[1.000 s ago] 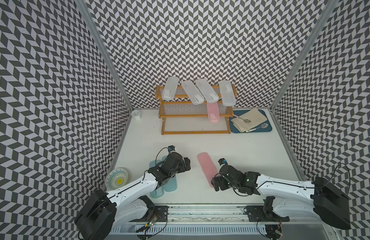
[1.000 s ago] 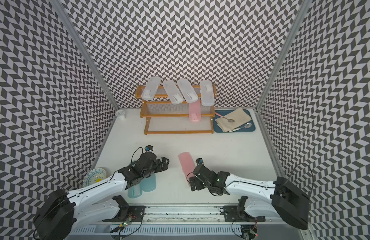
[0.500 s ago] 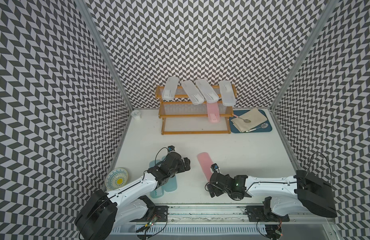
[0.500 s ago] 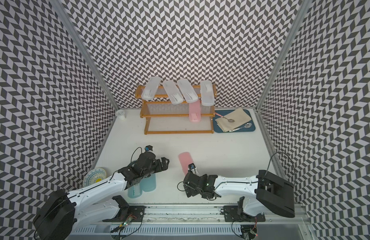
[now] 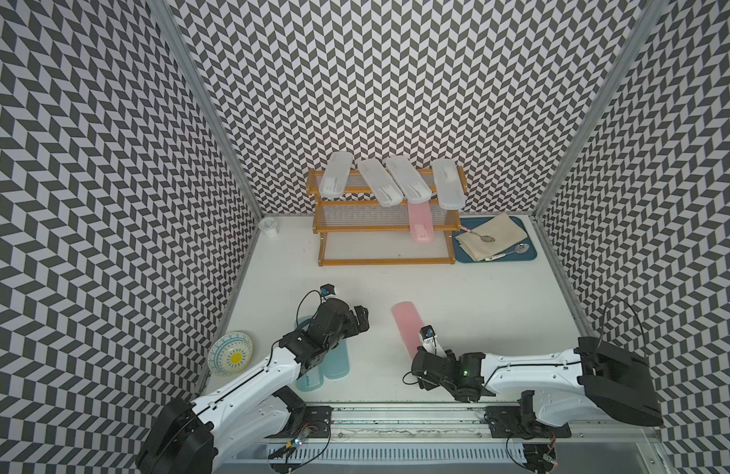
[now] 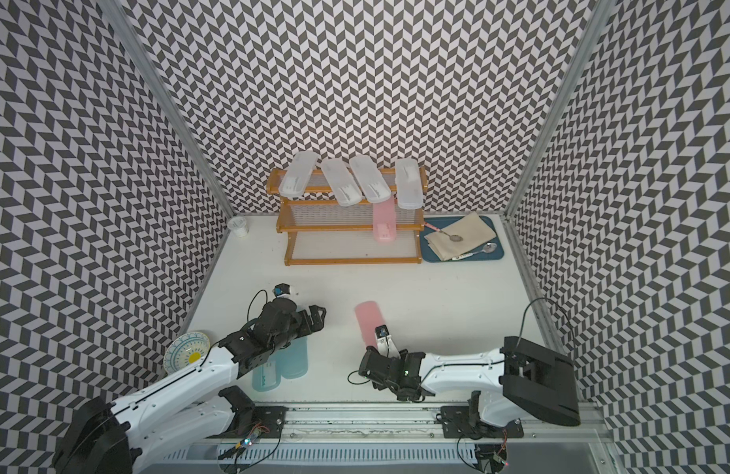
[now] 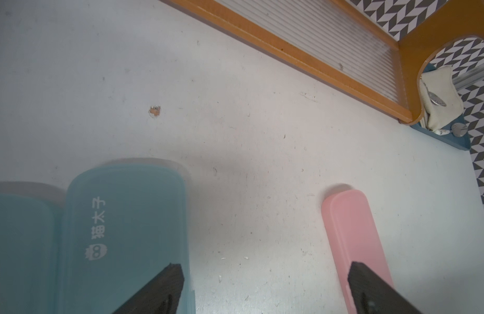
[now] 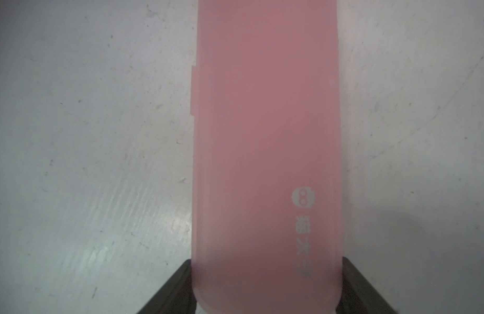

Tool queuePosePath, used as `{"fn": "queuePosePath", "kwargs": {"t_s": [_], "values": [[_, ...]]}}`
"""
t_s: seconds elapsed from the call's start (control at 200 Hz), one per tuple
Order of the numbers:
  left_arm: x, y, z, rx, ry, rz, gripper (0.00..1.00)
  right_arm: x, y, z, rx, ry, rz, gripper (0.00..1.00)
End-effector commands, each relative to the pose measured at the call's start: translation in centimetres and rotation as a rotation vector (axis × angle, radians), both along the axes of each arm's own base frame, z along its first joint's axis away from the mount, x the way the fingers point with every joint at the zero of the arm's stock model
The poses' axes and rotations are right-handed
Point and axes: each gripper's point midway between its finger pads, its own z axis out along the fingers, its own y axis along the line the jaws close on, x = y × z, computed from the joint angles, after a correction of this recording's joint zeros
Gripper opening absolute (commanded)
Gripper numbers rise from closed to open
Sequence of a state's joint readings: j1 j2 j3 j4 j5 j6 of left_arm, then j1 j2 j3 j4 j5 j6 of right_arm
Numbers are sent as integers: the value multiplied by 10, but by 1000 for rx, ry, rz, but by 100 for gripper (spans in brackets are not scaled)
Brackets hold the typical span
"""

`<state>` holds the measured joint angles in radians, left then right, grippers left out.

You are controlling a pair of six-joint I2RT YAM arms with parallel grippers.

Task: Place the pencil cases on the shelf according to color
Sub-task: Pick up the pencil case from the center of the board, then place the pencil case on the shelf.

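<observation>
the right claw [image 8: 266,261] clamps the near end of the loose pink case [image 8: 265,136], whose long axis runs away toward the shelf [image 5: 379,261]. the left claw [image 7: 264,267] hangs apart, off to its side.

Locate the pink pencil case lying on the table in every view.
Top view: pink pencil case on the table, well in front of the shelf.
Top view: same spot.
Left wrist: on the table, apart from the teal cases.
Right wrist: gripped by the right gripper.
Landmark: the shelf, absent only from right wrist.
</observation>
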<state>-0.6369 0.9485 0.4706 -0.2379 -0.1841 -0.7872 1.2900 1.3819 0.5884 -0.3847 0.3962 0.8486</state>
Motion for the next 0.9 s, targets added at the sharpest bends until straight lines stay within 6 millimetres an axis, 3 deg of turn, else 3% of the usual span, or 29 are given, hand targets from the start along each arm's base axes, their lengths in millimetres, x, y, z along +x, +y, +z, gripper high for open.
{"fn": "queuePosePath", "kwargs": {"t_s": [0.0,0.21,0.456,0.611,0.896], "values": [[6,6,20,-10,-44,43,99,8,5,37,77,-63,-46,55],[15,9,30,-38,-63,80,100,30,23,103,201,-193,-88,55],[34,18,56,9,-114,91,100,72,60,156,235,-271,-89,58],[50,36,66,27,-132,119,100,118,88,174,273,-270,-79,59],[63,61,67,63,-136,161,100,204,139,186,252,-281,-122,59]]}}
